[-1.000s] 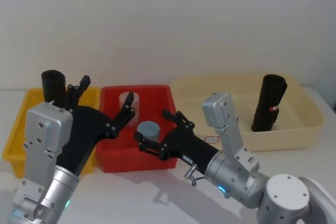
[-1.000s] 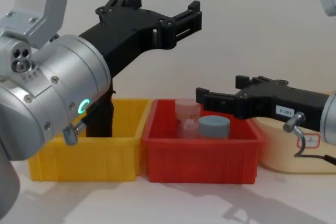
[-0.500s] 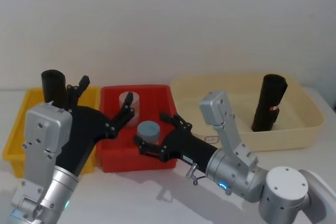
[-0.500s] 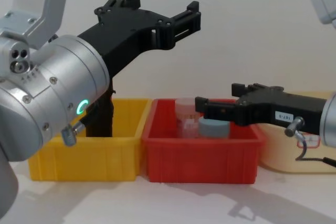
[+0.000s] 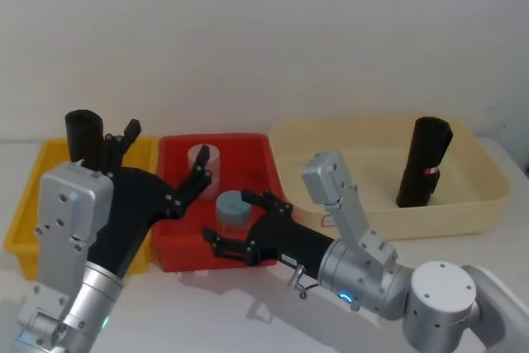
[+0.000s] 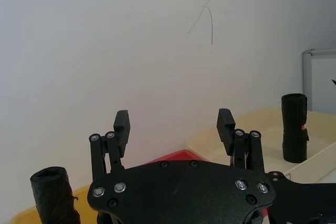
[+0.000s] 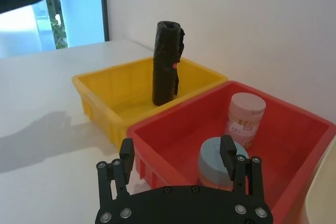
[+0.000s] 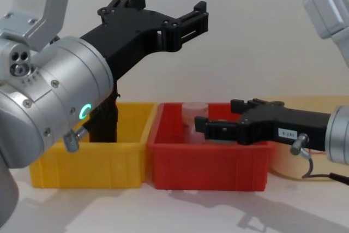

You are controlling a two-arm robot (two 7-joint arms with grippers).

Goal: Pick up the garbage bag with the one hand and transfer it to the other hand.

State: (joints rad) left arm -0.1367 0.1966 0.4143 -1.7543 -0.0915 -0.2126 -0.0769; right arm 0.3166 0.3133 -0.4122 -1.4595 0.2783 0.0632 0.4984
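Note:
A garbage bag [image 5: 83, 133], a black roll, stands upright at the back of the yellow bin [image 5: 23, 217]; it also appears as the roll [image 7: 167, 62] and the roll [image 6: 52, 195]. A second black roll [image 5: 423, 163] stands in the beige tub [image 5: 479, 204]. My left gripper [image 5: 165, 155] hangs open above the yellow and red bins, level with the top of the first bag, holding nothing. My right gripper [image 5: 232, 222] is open and low over the front of the red bin [image 5: 178, 255], around the grey-lidded jar's position, with the bag in the yellow bin farther off.
The red bin [image 7: 294, 145] holds a grey-lidded jar [image 7: 214, 162] and a pink-lidded jar [image 7: 245, 116]. The three containers stand side by side against a white wall. Bare white tabletop [image 5: 215, 303] lies in front of them.
My right gripper has moved slightly down. The left arm and both black rolls have stayed put.

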